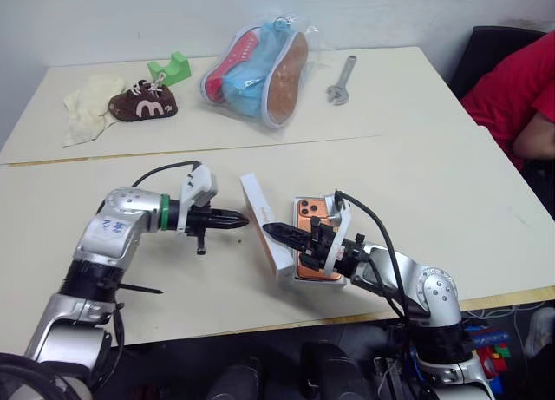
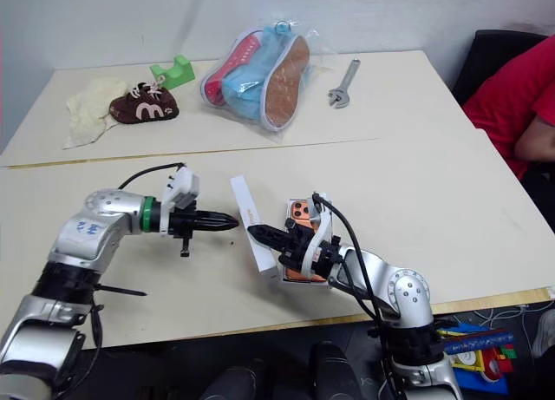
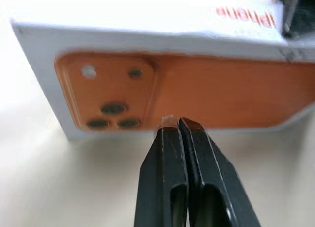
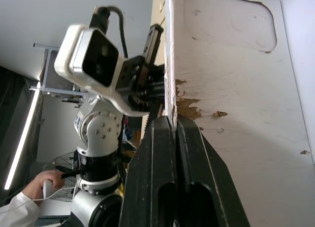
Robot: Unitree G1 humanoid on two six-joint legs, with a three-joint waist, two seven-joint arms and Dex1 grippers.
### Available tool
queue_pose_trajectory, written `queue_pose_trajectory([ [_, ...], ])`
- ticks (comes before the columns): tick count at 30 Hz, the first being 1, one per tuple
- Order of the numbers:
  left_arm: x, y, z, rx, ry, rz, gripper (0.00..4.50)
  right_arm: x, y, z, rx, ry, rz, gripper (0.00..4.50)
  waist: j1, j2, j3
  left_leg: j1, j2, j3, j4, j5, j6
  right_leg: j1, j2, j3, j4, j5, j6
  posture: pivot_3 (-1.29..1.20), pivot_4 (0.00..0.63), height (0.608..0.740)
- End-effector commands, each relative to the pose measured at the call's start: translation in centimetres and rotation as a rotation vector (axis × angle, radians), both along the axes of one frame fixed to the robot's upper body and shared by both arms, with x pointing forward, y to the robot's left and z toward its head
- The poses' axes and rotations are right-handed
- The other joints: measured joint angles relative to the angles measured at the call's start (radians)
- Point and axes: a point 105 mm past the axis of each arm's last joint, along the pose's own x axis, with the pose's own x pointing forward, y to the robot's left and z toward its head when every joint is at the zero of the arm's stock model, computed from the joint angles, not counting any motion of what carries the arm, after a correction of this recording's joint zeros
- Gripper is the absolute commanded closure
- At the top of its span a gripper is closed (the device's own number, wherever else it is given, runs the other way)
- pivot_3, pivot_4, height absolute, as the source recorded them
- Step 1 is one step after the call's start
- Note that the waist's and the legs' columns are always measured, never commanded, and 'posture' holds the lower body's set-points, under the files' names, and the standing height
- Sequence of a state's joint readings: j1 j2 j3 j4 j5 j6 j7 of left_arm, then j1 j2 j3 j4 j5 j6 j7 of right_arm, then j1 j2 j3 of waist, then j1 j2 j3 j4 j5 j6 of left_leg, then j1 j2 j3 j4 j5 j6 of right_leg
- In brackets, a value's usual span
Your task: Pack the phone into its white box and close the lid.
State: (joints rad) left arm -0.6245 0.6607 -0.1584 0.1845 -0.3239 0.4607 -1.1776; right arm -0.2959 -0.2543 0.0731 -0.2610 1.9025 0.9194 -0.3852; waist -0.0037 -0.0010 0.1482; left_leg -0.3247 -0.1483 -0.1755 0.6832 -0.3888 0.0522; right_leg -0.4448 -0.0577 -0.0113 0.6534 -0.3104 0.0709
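Right gripper is clenched on the thin side wall of the lid; the right wrist view shows both black fingers pinching that wall from the inner side. Lid stands on a long edge, tilted, just left of the white box. Phone lies in the box, camera bump up at the far end, with its near half hidden under the right gripper and cables. Left gripper is clenched on nothing and points at the lid's outer face; its tips are at the face, contact can't be confirmed. Left wrist view shows the orange printed phone with lenses on that face and red "iPhone" on the side wall, reading upside down. Inside of the lid is white with a faint rounded outline and brown torn spots. Blue marks on the left forearm are unreadable. Brown shoe at the far left carries a pale M-like logo. By it are a cream cloth and a green block; a clear bag with red and blue shoes and a wrench sit farther right. Surface is two pale tables pushed together with a seam between them, under a plain white wall. A person in red is cut off at the right edge in front of a dark chair. A hand with a white sleeve shows in the right wrist view; what it holds is unclear.
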Motion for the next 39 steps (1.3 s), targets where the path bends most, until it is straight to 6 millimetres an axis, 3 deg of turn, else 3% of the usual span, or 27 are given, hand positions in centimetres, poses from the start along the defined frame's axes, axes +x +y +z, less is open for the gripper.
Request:
queue_pose_trajectory([
  [1, 0.8, -1.8, 0.3, -0.007, -0.029, -0.063, 4.50, -0.5, -1.1, 0.6, -0.059, -0.074, -0.042, 3.36, 0.002, 0.000, 0.000, 0.000, 0.000, 0.000, 0.000, 0.000, 0.000, 0.000, 0.000, 0.000, 0.000, 0.000, 0.000, 0.00, 0.150, 0.740],
  [2, 0.8, -2.2, 0.2, -0.012, -0.028, -0.077, 4.50, -0.7, -1.6, 1.3, -0.058, -0.113, -0.050, 2.90, 0.001, 0.000, 0.000, 0.000, 0.000, 0.000, 0.001, 0.000, 0.000, 0.000, 0.000, 0.000, 0.000, 0.000, 0.000, 0.00, 0.150, 0.740],
  [4, 1.0, -3.7, 0.3, -0.036, -0.024, -0.117, 4.50, -1.3, -4.1, 3.2, -0.107, -0.238, -0.086, 2.54, 0.002, 0.000, 0.000, 0.000, 0.000, 0.000, 0.001, 0.000, 0.000, 0.000, 0.000, 0.000, 0.000, 0.000, 0.000, 0.00, 0.150, 0.740],
  [10, 1.0, -7.5, 0.3, -0.089, -0.027, -0.215, 4.50, -4.2, -9.0, 6.0, -0.245, -0.458, -0.091, 2.54, 0.032, 0.000, 0.001, -0.011, -0.002, -0.001, 0.013, -0.001, 0.002, -0.003, -0.002, -0.001, -0.002, 0.001, 0.002, 0.00, 0.150, 0.740],
  [13, 0.9, -9.4, 0.3, -0.119, -0.024, -0.254, 4.50, -5.7, -10.4, 5.8, -0.351, -0.520, -0.056, 2.54, 0.034, 0.000, 0.000, -0.011, -0.002, -0.001, 0.012, -0.001, 0.002, -0.002, -0.002, -0.001, -0.002, 0.001, 0.003, 0.00, 0.150, 0.740],
  [15, 0.6, -10.7, 0.5, -0.142, -0.029, -0.282, 4.50, -6.5, -10.9, 4.8, -0.435, -0.528, -0.020, 2.91, 0.037, 0.000, 0.001, -0.012, -0.002, -0.001, 0.012, -0.001, 0.003, -0.002, -0.002, -0.001, -0.002, 0.002, 0.003, 0.00, 0.150, 0.740],
  [20, 1.0, -10.6, 2.4, -0.192, -0.065, -0.276, 4.50, -8.1, -10.4, 0.8, -0.700, -0.608, 0.156, 4.45, 0.054, -0.001, 0.001, -0.012, -0.002, 0.002, 0.014, -0.001, 0.004, -0.001, -0.001, 0.001, -0.007, 0.003, 0.006, 0.00, 0.150, 0.740],
  [24, 1.2, -7.4, 3.0, -0.137, -0.028, -0.265, 4.50, -8.5, -9.8, -2.0, -0.849, -0.696, 0.280, 4.45, 0.055, -0.002, 0.001, -0.012, -0.001, 0.002, 0.015, -0.001, 0.004, -0.002, 0.000, 0.002, -0.007, 0.003, 0.006, 0.00, 0.150, 0.740],
  [29, 3.1, -3.8, -0.1, 0.085, -0.027, -0.152, 4.50, -8.7, -9.1, -3.5, -0.861, -0.777, 0.369, 4.45, 0.061, -0.002, 0.001, -0.011, -0.001, 0.003, 0.014, -0.001, 0.004, -0.002, 0.000, 0.002, -0.007, 0.003, 0.006, 0.00, 0.150, 0.740],
  [32, 4.3, -4.6, -1.3, 0.126, -0.040, -0.110, 4.50, -8.3, -8.8, -4.1, -0.864, -0.800, 0.374, 4.45, 0.083, -0.003, 0.002, -0.011, -0.004, 0.002, 0.016, -0.001, 0.004, -0.001, -0.001, 0.002, -0.008, 0.004, 0.008, 0.00, 0.150, 0.740],
  [39, 4.0, -11.6, -0.7, 0.004, -0.042, -0.216, 4.50, -6.0, -8.6, -5.1, -0.887, -0.823, 0.296, 4.45, 0.084, -0.006, 0.002, -0.015, -0.008, 0.001, 0.017, -0.001, 0.008, -0.002, -0.004, 0.002, -0.007, 0.007, 0.012, 0.00, 0.150, 0.740],
])
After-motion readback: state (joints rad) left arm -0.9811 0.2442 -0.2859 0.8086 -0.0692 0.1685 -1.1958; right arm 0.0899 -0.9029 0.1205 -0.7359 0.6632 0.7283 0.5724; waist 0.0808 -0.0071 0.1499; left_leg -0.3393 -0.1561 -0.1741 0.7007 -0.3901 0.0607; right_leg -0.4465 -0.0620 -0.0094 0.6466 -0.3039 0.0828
